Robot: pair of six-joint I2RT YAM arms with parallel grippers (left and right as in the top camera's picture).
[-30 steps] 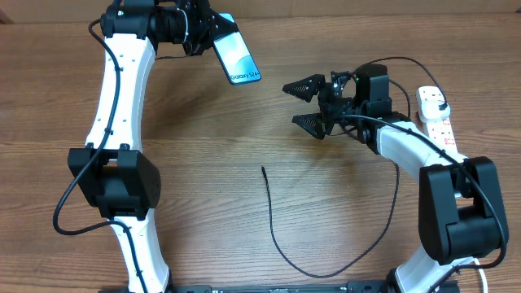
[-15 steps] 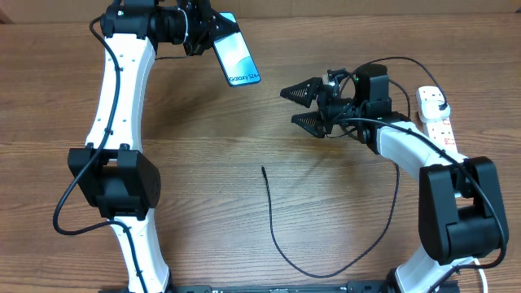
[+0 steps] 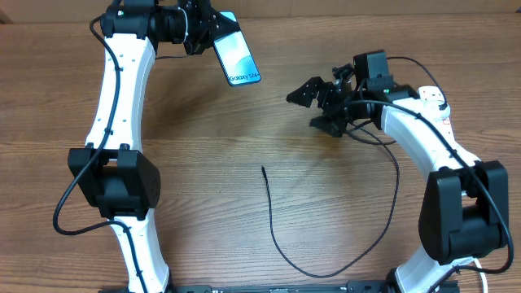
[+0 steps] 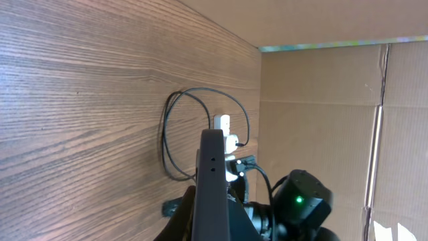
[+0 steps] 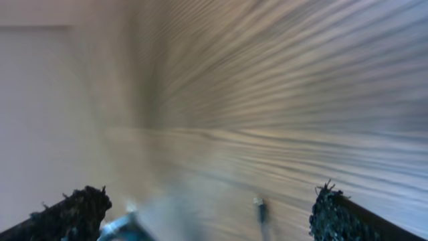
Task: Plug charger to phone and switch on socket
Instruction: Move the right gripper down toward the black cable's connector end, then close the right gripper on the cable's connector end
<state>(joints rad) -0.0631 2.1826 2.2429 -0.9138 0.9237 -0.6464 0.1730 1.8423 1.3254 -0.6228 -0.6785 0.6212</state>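
My left gripper [image 3: 207, 34] is shut on the phone [image 3: 237, 59] and holds it off the table at the back, its blue screen tilted up. In the left wrist view the phone [image 4: 212, 181] stands edge-on between the fingers of my left gripper [image 4: 211, 224]. The charger [image 3: 273, 232] lies in a loop on the wood, and its connector tip [image 3: 263, 168] is free near the middle. My right gripper [image 3: 313, 110] hangs open and empty above the table, right of the phone. The right wrist view is blurred. It shows my right gripper [image 5: 207, 217] spread wide and the connector tip [image 5: 259, 209] below it. The socket [image 4: 223, 123] lies at the far right.
The right arm's white link covers most of the socket [image 3: 445, 120] in the overhead view. Black cable curls beside the socket in the left wrist view. Cardboard walls [image 4: 321, 100] stand behind the table. The table edge runs along the back.
My right arm has shifted slightly to the right, turning its open gripper. The left arm and the phone have stayed put. The charger has not moved.
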